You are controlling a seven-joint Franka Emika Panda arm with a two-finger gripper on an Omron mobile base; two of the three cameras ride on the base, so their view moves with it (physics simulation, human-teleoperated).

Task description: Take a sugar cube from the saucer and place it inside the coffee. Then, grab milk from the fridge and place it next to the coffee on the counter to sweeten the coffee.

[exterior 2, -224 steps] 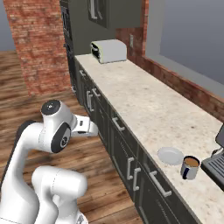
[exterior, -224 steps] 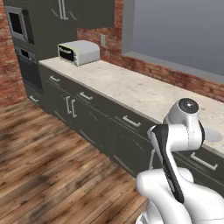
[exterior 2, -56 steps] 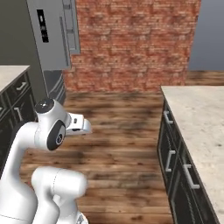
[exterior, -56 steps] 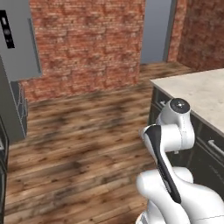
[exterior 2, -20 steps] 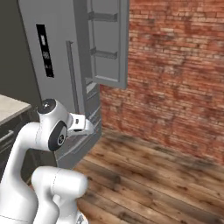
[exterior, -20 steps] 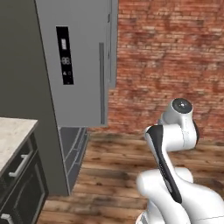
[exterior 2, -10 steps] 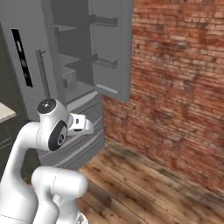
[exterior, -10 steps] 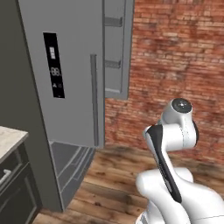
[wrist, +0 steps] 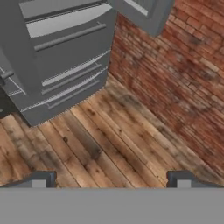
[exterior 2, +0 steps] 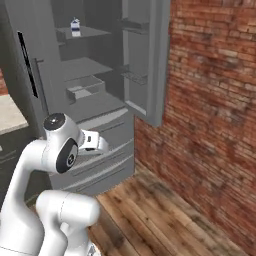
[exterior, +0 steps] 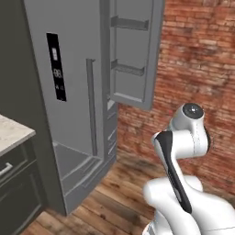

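The fridge (exterior 2: pixel 100 100) stands open, the milk (exterior 2: pixel 75 27) upright on an upper shelf.

A tall grey double-door fridge (exterior 2: pixel 95 90) stands on a floor of brown wooden planks (wrist: pixel 109 144), hard against a red brick wall (exterior 2: pixel 210 110), with its right door swung open. Inside, flat grey shelves (exterior 2: pixel 82 67) step down one under another. On the top shelf stands a small white milk carton with a blue band (exterior 2: pixel 75 27), upright as far as the small, distant view lets one judge. Below the shelves sit closed grey drawers (wrist: pixel 65 48). A corner of beige speckled stone counter (exterior: pixel 11 135) lies just beside the fridge.
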